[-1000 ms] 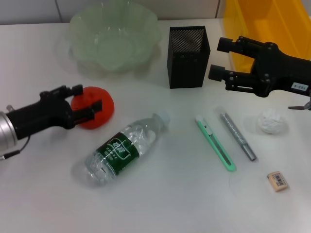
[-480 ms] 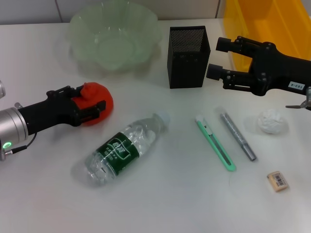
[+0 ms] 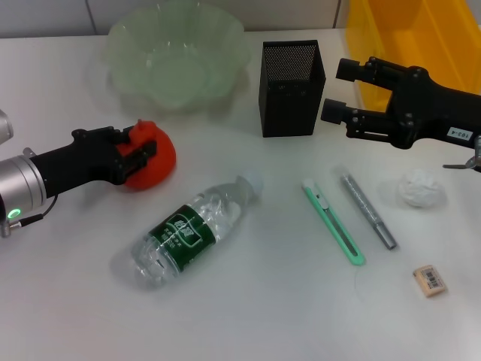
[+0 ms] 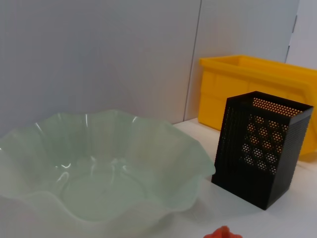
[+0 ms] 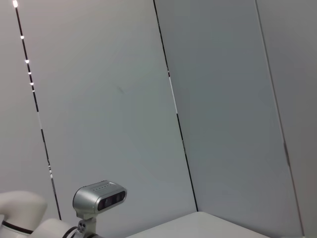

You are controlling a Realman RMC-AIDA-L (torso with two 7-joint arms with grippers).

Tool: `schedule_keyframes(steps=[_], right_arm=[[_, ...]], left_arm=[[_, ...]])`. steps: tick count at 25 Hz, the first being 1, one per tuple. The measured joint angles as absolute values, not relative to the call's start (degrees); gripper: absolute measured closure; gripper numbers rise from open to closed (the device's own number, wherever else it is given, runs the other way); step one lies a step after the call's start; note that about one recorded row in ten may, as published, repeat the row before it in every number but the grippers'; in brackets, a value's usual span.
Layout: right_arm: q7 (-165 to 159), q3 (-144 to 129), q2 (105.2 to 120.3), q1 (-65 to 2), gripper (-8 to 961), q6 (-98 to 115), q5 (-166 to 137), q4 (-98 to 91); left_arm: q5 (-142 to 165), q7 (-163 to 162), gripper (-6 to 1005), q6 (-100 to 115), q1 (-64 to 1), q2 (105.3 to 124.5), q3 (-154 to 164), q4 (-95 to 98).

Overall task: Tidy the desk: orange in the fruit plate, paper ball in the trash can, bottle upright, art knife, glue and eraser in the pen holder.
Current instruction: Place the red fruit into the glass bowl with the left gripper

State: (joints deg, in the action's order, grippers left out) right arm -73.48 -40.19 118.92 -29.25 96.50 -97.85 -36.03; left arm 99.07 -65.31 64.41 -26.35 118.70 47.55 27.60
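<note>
My left gripper (image 3: pixel 139 150) is part open around the orange (image 3: pixel 156 162), low over the desk (image 3: pixel 255 301) in front of the fruit plate (image 3: pixel 176 53). In the left wrist view the plate (image 4: pixel 94 168) is close and only the orange's top (image 4: pixel 225 233) shows. My right gripper (image 3: pixel 342 92) is open and empty, beside the pen holder (image 3: pixel 291 86) and in front of the trash can (image 3: pixel 421 37). The bottle (image 3: pixel 195 229) lies on its side. The art knife (image 3: pixel 334 222), glue (image 3: pixel 368 210), paper ball (image 3: pixel 419 188) and eraser (image 3: pixel 429 280) lie on the desk.
The left wrist view also shows the pen holder (image 4: pixel 260 148) and the trash can (image 4: pixel 247 84) behind it. The right wrist view shows only a grey panelled wall, a corner of the desk and the left arm with its wrist camera (image 5: pixel 99 196).
My left gripper has moved a little to the right and toward the fruit plate, closing around the orange. The right arm has hardly moved.
</note>
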Motion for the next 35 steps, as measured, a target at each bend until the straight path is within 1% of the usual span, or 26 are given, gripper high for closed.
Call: schedule_keyframes(steps=[3, 5, 8, 11, 14, 16, 17, 18, 19, 24, 28, 30, 32, 35], right_arm=[[-73.48, -40.01, 118.91, -29.06, 135, 96.5, -97.79, -36.03], [-73.48, -39.85, 118.91, -28.8, 135, 96.54, -97.77, -36.02], [-73.48, -39.71, 118.91, -27.88, 135, 96.79, -97.57, -35.71], [-73.48, -39.68, 118.91, -27.52, 135, 96.85, -97.45, -35.69], [-73.48, -39.67, 118.91, -27.29, 135, 96.92, -97.39, -35.68], [-73.48, -39.67, 118.95, -27.23, 135, 96.99, -97.38, -35.68], [-73.48, -39.67, 118.97, -27.18, 135, 97.07, -97.38, -35.68], [-73.51, -39.69, 118.99, -27.12, 135, 97.3, -97.38, -35.68], [-73.51, -39.69, 118.99, -27.12, 135, 97.3, -97.38, -35.68], [-73.76, -39.71, 119.0, -26.52, 135, 97.91, -97.38, -35.68], [-73.74, -39.73, 119.0, -25.44, 135, 98.0, -97.36, -35.69], [-73.71, -39.71, 119.0, -25.22, 135, 98.0, -97.35, -35.69], [-73.66, -39.61, 119.0, -24.97, 135, 98.0, -97.32, -35.69], [-73.61, -39.04, 119.0, -24.9, 135, 98.01, -97.29, -35.69]], left_arm=[[97.96, -65.3, 422, 64.68, -26.57, 118.7, 47.3, 27.61], [97.96, -65.3, 526, 64.68, -26.57, 118.7, 47.3, 27.61], [91.59, -65.3, 683, 70.79, -25.11, 118.23, 46.92, 29.98], [88.82, -65.3, 800, 73.3, -24.44, 118.2, 46.21, 31.82], [84.59, -65.14, 808, 74.56, -24.63, 118.43, 45.78, 34.27], [82.88, -64.78, 813, 74.29, -26.18, 118.44, 45.92, 34.72], [82.24, -64.6, 816, 73.66, -27.85, 118.45, 45.93, 34.68], [82.01, -64.7, 818, 71.16, -31.32, 118.54, 45.99, 34.36], [82.01, -64.7, 821, 71.16, -31.32, 118.54, 45.99, 34.36], [82.22, -64.98, 825, 57.59, -40.31, 118.72, 47.57, 31.9], [82.24, -64.79, 823, 49.5, -42.68, 118.8, 51.35, 30.71], [82.24, -64.79, 820, 49.5, -42.68, 118.8, 51.35, 30.71], [82.07, -65.03, 817, 44.08, -43.18, 118.98, 54.39, 30.62], [81.23, -65.54, 727, 41.01, -43.3, 119.1, 55.69, 30.58]])
